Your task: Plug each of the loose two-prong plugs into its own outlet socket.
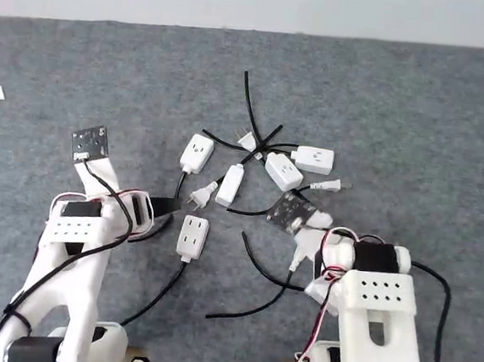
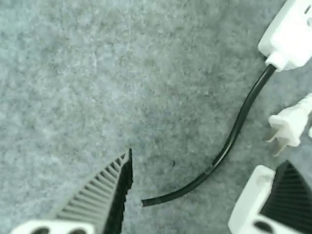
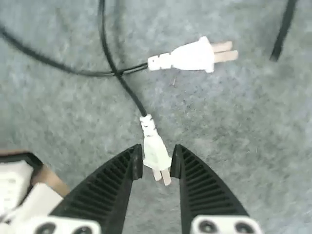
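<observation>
Reading the right gripper [image 3: 157, 148] pinched narrow on a two-prong plug [image 3: 156, 157], its long axis in line with the fingers [image 3: 117, 187], prongs pointing back toward the arm, away from the outlet socket [image 1: 283, 172] ahead; my left gripper [image 2: 207, 163] hangs wide open beside a second socket [image 2: 247, 207].

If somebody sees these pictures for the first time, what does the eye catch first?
The right gripper pinching a white two-prong plug between its fingers. Next, the cluster of white outlet sockets and black cords mid-table, ahead of both arms; the left gripper hangs open beside it.
</observation>
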You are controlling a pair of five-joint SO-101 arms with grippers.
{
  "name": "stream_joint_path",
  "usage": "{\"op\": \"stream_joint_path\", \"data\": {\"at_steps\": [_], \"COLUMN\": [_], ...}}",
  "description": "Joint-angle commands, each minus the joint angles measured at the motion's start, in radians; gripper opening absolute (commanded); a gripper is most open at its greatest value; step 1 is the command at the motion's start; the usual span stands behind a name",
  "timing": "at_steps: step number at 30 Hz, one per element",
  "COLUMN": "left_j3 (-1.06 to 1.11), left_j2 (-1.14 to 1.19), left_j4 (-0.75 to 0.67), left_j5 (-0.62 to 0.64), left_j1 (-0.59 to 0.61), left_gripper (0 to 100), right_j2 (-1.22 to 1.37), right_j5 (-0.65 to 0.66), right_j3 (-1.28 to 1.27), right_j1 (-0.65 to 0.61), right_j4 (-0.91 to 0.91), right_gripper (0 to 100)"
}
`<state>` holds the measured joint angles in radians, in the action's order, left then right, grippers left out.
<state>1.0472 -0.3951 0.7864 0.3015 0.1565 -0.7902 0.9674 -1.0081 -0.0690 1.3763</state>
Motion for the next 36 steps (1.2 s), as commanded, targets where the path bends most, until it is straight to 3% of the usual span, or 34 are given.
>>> {"op": "stream_joint_path", "data": {"at_steps": [1, 12, 23, 27, 32, 36], "left_j3": [-0.012, -0.007, -0.007, -0.007, -0.007, -0.007], "left_j2": [-0.003, -0.002, -0.002, -0.002, -0.002, -0.002], "left_j4": [-0.026, -0.054, -0.055, -0.055, -0.055, -0.055], "left_j5": [-0.011, -0.011, -0.011, -0.011, -0.011, -0.011], "left_j1": [0.026, 0.04, 0.04, 0.04, 0.04, 0.04], "left_gripper": [42, 42, 42, 42, 42, 42], "right_j2": [-0.015, 0.3, 0.456, 0.455, 0.453, 0.453], "right_j5": [0.112, 0.124, 0.083, 0.083, 0.066, -0.103], "right_j3": [0.043, -0.092, 0.009, 0.009, 0.075, 0.241], "right_j1": [0.013, 0.013, 0.015, 0.019, 0.153, 0.344], "right_j4": [0.004, -0.302, -0.268, -0.271, -0.265, -0.263], "right_gripper": [10.5, 10.5, 9.5, 0.6, 0.9, 0.9]}}
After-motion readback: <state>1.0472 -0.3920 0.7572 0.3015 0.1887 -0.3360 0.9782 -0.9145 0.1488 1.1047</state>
